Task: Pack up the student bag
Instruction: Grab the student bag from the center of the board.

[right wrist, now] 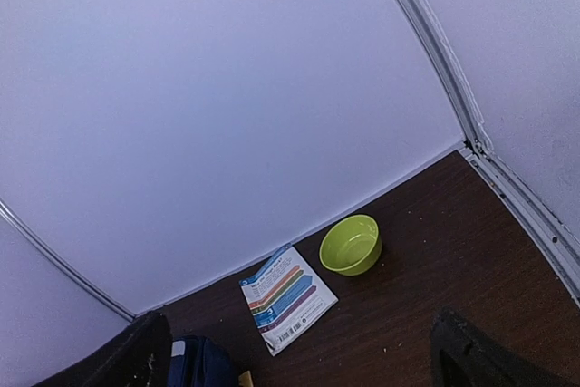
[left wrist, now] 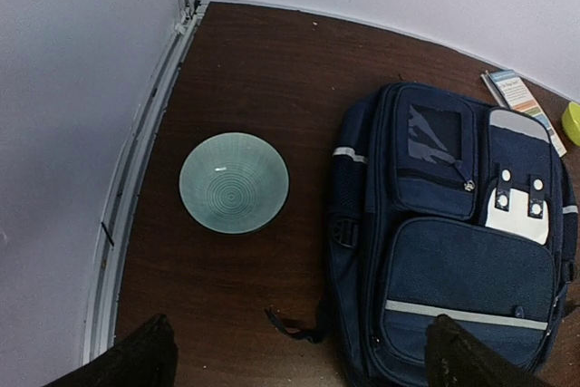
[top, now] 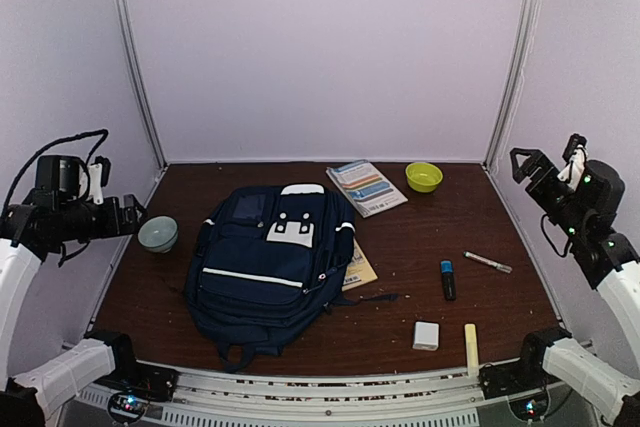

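The navy student bag (top: 270, 267) lies flat, front side up, left of centre on the dark brown counter (top: 420, 247). A teal bowl (top: 158, 234) sits near its left side, and a tan booklet (top: 362, 269) is tucked partly under its right edge. Both arms hang raised at the counter's sides, the left jaws and the right jaws spread wide, holding nothing.

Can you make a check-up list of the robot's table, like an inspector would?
Surface: dark brown table, no spills seen.
Job's things: blue backpack lying flat, pockets look shut.
Clutter: teal bowl, green bowl, booklet, marker, pen, white block, yellow stick, all outside the backpack.
Hands: left hand and right hand both open, holding nothing.
Cables: black cable loops near the left hand.
Surroundings: plain pale walls.
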`<state>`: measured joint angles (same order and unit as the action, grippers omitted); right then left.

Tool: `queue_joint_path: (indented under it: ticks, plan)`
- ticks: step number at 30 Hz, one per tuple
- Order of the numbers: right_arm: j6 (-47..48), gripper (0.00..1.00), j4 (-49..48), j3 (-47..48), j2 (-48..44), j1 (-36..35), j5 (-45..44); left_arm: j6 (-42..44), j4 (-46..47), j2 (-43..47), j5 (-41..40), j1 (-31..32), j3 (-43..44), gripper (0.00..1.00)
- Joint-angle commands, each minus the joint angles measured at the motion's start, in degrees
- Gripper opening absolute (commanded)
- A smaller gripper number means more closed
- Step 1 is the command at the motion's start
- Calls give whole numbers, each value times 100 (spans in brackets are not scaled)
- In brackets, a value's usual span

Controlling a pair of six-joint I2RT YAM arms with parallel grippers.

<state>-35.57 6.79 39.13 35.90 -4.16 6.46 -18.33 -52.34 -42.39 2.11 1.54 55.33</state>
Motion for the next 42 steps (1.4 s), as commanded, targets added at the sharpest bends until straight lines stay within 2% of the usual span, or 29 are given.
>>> queue_joint_path:
  ticks: [1,5,9,12,16,23,28,36,42]
  plan:
    - [-441,100,578,-130,-336,-32,-13,24,740,180,557,14,-489,98]
    - [-468,100,837,-300,-677,-52,376,101,852,302,626,27,-554,98]
    - [-556,100,1138,-243,-826,-280,498,196,934,170,1025,30,-584,98]
    - [-603,100,1344,-196,-878,-719,203,229,985,142,1207,66,-615,98]
    - [-627,100,1278,-167,-775,-1648,-550,217,982,175,1140,329,-628,97]
    - [-619,100,1447,415,332,-3128,-1943,198,979,201,880,891,-633,98]
    - [-827,100,1609,872,1152,-3732,-2806,172,971,180,769,1216,-638,98]
    - [-390,100,218,1202,2627,-4595,-2355,198,974,-38,849,1288,-642,98]
    - [-93,100,-106,1693,3646,-5102,-1760,172,979,-172,794,1472,-647,98]
